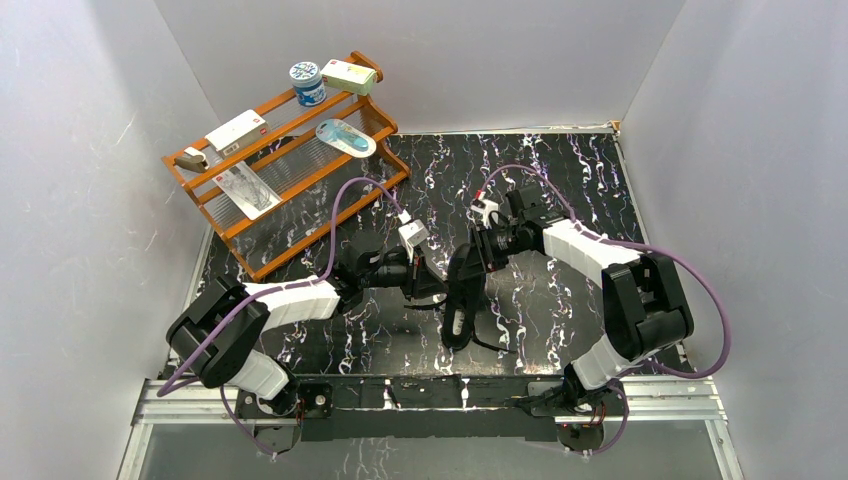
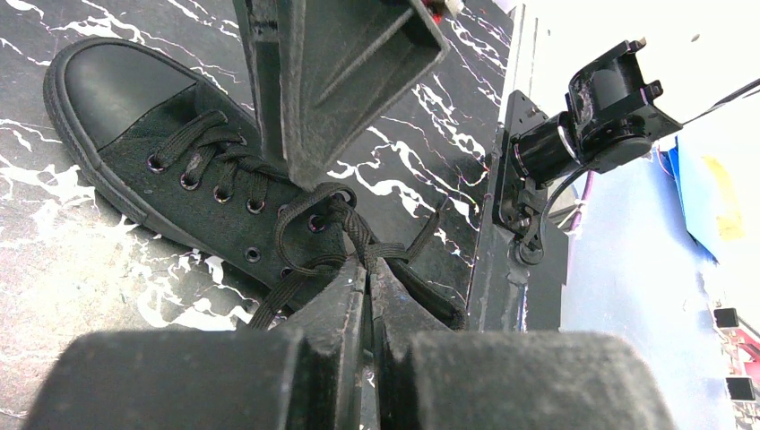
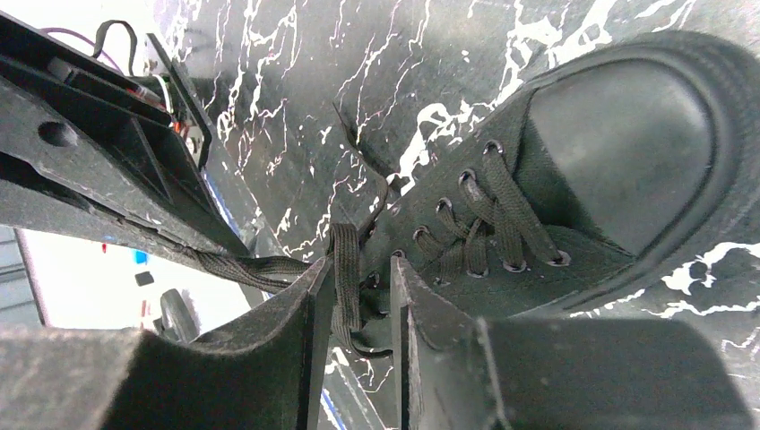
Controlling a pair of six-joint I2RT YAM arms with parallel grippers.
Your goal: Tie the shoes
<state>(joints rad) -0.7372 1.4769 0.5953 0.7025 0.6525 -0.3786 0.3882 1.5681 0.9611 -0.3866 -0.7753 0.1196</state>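
A small black low-top sneaker [image 1: 461,296] lies on the marbled black table between my two arms, toe toward the back. It also shows in the left wrist view [image 2: 170,143] and the right wrist view [image 3: 618,161]. Its thin black laces [image 2: 345,224] are crossed and looped above the top eyelets. My left gripper [image 2: 367,269] is shut on a lace strand beside the shoe [image 1: 432,284]. My right gripper [image 3: 358,269] is open at the shoe's top [image 1: 478,252], with a lace strand [image 3: 345,282] hanging between its fingers against the left one. The insole label shows in the top external view.
A wooden rack [image 1: 290,175] stands at the back left with a blue tub [image 1: 307,83], boxes and packets on it. White walls close in three sides. A metal rail [image 1: 440,395] runs along the near edge.
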